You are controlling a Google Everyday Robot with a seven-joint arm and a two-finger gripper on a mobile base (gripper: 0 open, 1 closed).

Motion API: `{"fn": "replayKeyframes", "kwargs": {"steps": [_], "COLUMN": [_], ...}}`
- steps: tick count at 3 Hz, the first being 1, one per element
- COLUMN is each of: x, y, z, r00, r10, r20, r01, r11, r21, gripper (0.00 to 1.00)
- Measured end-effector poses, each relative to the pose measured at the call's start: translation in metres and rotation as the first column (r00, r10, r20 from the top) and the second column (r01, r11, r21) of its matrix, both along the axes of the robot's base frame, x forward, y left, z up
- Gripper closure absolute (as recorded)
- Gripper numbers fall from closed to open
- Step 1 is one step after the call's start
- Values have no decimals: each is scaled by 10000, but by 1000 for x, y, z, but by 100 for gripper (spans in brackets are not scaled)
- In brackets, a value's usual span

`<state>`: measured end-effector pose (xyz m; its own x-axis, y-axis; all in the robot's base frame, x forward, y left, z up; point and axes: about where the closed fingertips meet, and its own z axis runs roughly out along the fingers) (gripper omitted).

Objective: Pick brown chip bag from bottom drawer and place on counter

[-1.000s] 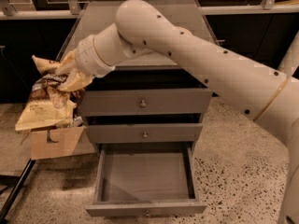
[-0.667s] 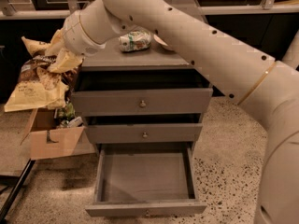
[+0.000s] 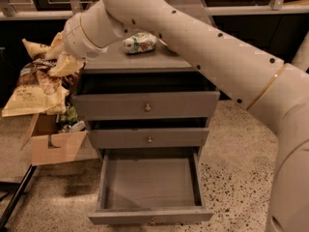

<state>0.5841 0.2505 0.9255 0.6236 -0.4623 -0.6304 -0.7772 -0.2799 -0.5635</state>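
Brown crinkled film with tan-yellow ends: the brown chip bag (image 3: 36, 88) hangs at about nine o'clock from the cabinet, clear of the counter (image 3: 120, 63) and level with the top drawers. The gripper (image 3: 63, 64) sits at the bag's two o'clock corner, just off the counter's left edge. Its fingers look clamped on a pinch of the bag's upper end, since the rest of the bag droops down and to the left from that point.

The bag looks light and soft. It folds and creases under its own weight rather than holding a shape, so it will swing and flop when carried. The film is probably slick, and the chips inside would crush easily. A hold on the flat sealed end therefore seems safer than one across the puffed middle, and the present hold near the upper end suits that.

The bottom drawer (image 3: 149, 215) stands pulled out at six o'clock and shows only its bare grey floor. A green-and-white packet (image 3: 140, 41) lies on the counter near its middle. Setting the bag down means carrying it towards three o'clock over the rim, to the free patch in front of that packet. A cardboard box (image 3: 55, 149) stands on the floor below the bag.
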Motion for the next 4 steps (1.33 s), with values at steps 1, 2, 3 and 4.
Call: {"fn": "replayKeyframes", "kwargs": {"steps": [1, 2, 3, 4], "x": [12, 35, 58, 93], "y": [-4, -9, -14, -20], "z": [12, 30, 51, 67], "r00": [9981, 9924, 9828, 9713], "r10": [-288, -475, -736, -1046], "r20": [553, 1138, 1692, 2135], "r01": [289, 488, 780, 1151], "r11": [9996, 9988, 9968, 9927], "r21": [-20, -86, -194, -371], "gripper": [100, 100, 100, 100]}}
